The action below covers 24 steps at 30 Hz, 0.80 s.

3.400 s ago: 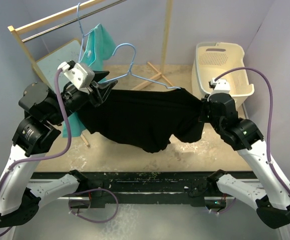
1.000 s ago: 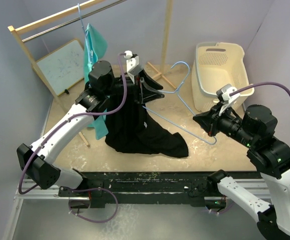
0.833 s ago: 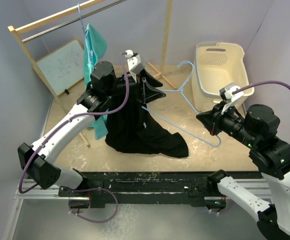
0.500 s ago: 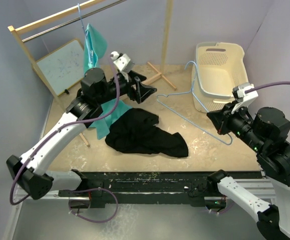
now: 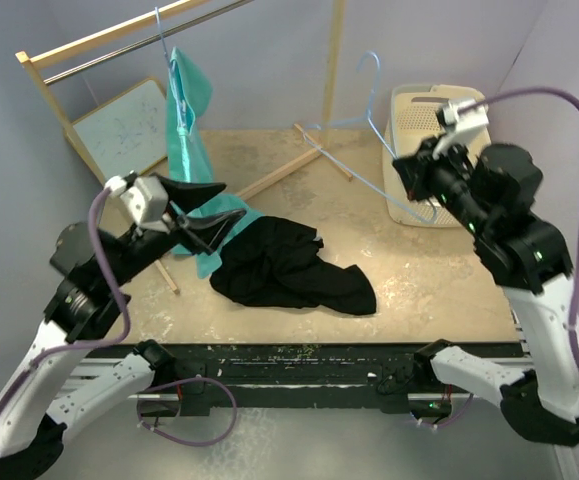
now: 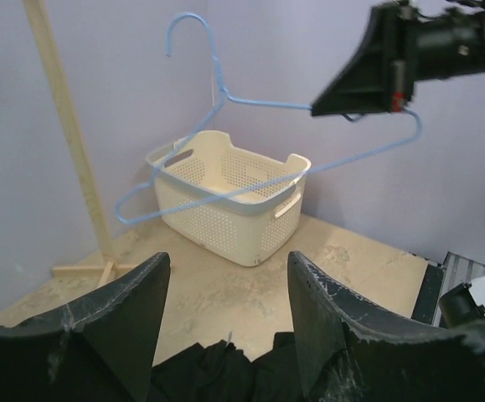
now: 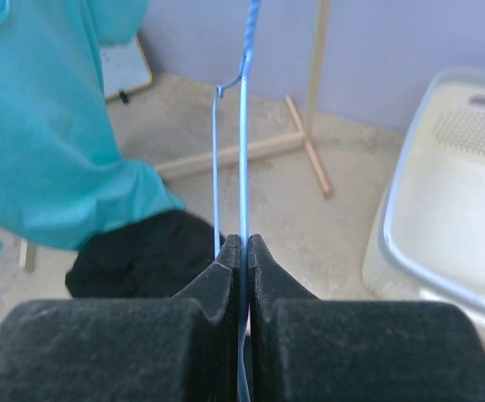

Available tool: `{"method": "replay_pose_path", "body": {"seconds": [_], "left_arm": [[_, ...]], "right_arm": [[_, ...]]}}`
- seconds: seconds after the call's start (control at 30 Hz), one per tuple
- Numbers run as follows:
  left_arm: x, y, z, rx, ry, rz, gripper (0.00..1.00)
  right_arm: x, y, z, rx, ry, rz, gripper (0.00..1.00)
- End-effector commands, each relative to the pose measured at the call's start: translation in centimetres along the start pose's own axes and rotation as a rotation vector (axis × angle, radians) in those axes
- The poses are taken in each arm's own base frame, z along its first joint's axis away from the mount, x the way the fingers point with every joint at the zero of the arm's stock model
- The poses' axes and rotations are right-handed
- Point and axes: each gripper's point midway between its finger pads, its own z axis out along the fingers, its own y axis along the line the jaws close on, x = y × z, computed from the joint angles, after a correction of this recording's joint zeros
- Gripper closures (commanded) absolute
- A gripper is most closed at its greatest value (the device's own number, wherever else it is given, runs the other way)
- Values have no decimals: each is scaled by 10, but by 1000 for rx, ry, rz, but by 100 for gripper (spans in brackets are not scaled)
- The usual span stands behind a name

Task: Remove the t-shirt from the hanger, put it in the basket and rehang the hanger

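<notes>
Hanger (image 6: 267, 102) upright, hook up (right pincer (image 7: 240, 244) clamped); t-shirt (image 5: 289, 265) heaped.

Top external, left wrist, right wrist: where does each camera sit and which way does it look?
Top external: fixed above and behind, looking down on the sandy table; both arms, left hand and right hand show.
Left wrist: on the left arm, facing across to the cream perforated plastic basket; its open black fingers frame the bottom.
Right wrist: on the right arm, looking along its shut fingers toward the crumpled black t-shirt.
Shared: both wrist views show the light-blue wire hanger that the right hand pinches.
</notes>
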Motion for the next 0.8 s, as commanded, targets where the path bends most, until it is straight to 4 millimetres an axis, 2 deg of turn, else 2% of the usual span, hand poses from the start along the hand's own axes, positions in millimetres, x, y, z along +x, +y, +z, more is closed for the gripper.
{"method": "replay_pose_path", "body": {"seconds": [0.0,0.17,0.2,0.37,0.53,0.63,0.77], "left_arm": [[-7,5,-37,-89,-39,58,39],[-3,20,-79,-232,-40,85,40],[2,24,-88,-270,-26,82,40],[11,31,-121,-367,-22,75,41],[12,38,-149,-451,-34,75,42],[13,41,-162,-488,-40,77,42],[22,43,-171,-514,-18,62,42]], "right_arm": [[-92,9,38,-27,-269,-39,100],[-152,12,73,-11,-415,-73,100],[-159,14,84,-12,-431,-77,100],[-195,15,111,5,-520,-108,100],[-204,19,149,-1,-521,-140,100],[-200,22,179,-8,-509,-143,100],[-190,25,212,-18,-483,-138,100]]}}
